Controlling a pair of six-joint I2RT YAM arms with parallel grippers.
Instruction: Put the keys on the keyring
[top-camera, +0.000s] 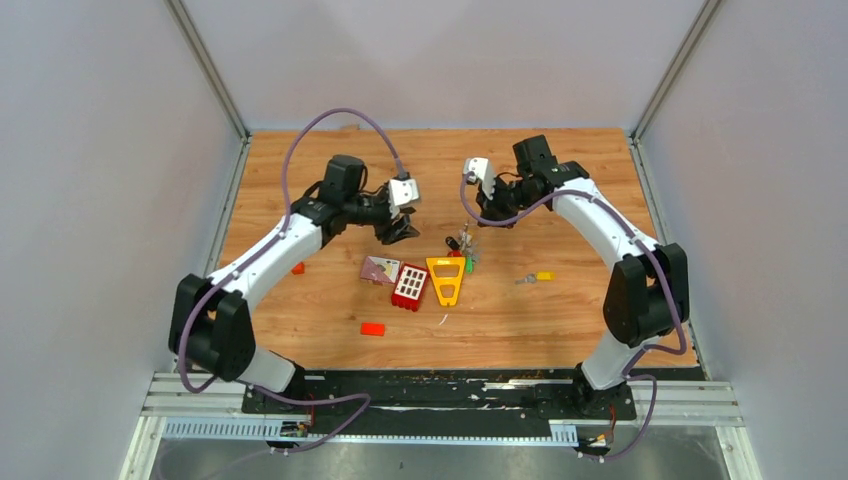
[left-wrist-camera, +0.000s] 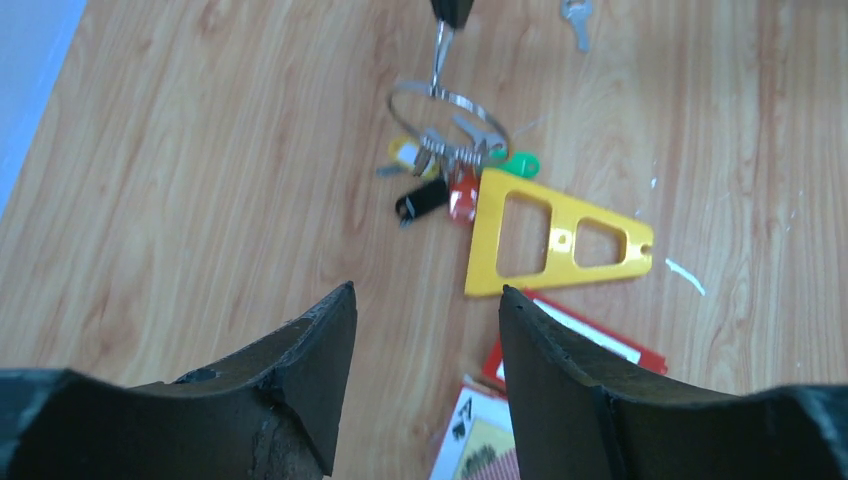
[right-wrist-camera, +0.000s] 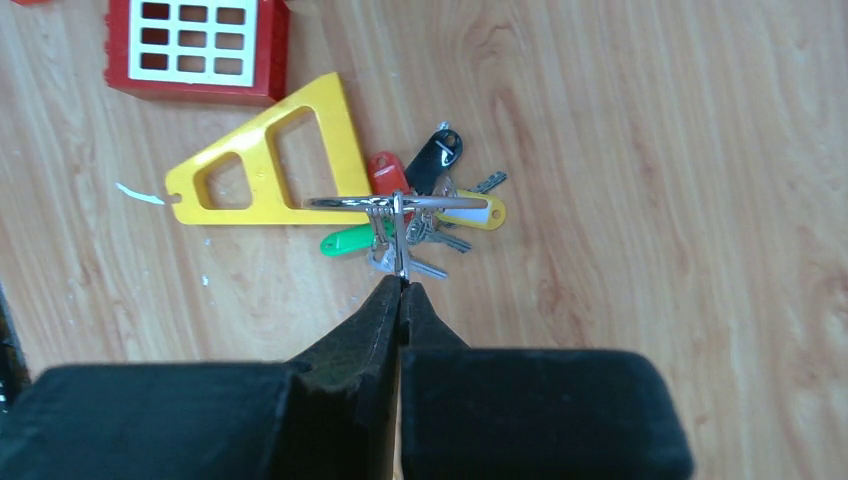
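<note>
Over wooden table, right pincer grips keyring.

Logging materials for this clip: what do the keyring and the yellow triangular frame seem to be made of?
The keyring: likely steel wire, polished; it is silver and catches bright glints. The yellow triangular frame: probably moulded plastic, smooth and glossy, with uniform colour and rounded cut-outs.

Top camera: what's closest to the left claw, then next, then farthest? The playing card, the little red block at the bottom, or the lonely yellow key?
From the left gripper:
1. playing card, just below it.
2. small red block, nearer the arm bases.
3. yellow key, far off to the right.
</note>
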